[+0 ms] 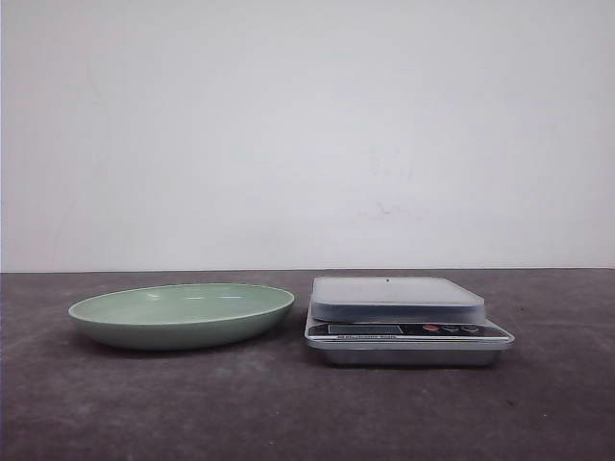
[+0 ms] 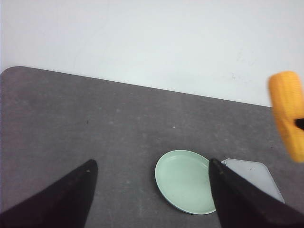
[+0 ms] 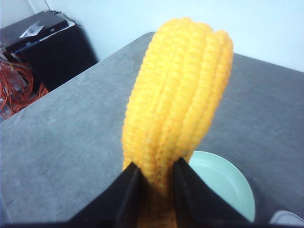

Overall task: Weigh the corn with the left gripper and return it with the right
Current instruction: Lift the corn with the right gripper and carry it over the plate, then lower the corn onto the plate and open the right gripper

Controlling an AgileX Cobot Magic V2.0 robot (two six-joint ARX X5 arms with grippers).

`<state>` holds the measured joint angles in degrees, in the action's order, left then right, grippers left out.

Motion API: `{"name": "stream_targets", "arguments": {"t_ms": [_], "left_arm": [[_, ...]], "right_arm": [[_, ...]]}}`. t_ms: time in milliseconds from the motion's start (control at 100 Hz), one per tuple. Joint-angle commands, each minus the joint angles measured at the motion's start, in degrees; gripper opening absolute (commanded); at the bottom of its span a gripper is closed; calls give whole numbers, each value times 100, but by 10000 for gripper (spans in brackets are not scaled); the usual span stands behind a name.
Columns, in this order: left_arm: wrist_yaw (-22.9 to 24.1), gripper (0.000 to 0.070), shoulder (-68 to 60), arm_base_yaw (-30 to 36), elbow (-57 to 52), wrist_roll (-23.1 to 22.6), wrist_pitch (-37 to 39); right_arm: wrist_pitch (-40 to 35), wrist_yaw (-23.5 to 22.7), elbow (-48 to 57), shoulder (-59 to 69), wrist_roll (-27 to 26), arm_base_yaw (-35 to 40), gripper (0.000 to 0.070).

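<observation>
The yellow corn [image 3: 180,90] fills the right wrist view, pinched between the two black fingers of my right gripper [image 3: 157,167], high above the table. It also shows in the left wrist view [image 2: 287,111] at the edge, in the air. My left gripper [image 2: 152,164] is open and empty, high over the table, its fingers [image 2: 71,190] wide apart. The pale green plate [image 1: 183,313] lies empty left of the silver scale [image 1: 404,322], whose platform is bare. Neither gripper nor the corn shows in the front view.
The plate [image 2: 185,183] and a corner of the scale [image 2: 256,178] lie below the left gripper. The plate [image 3: 223,183] is below the corn. Black boxes and orange cables [image 3: 19,85] sit beyond the table's edge. A white wall stands behind.
</observation>
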<state>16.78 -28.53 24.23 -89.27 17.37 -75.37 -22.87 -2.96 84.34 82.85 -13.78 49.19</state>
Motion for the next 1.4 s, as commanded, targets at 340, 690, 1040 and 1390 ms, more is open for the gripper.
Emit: {"name": "stream_targets", "arguments": {"t_ms": [340,690,1040,1390], "left_arm": [[37,421,-13,4,-87,-2,39],[37,421,-13,4,-87,-2,-7],[146,421,-13,4,-87,-22,-129],[146,421,-13,4,-87,-22,-136]], "right_arm": [[-77,291,1110,2175,-260,-2,0],[-446,343,1110,3239,-396,-195,0],[-516,341,1110,3742,-380,-212,0],[-378,343,1110,3753,-382,-229,223]]}}
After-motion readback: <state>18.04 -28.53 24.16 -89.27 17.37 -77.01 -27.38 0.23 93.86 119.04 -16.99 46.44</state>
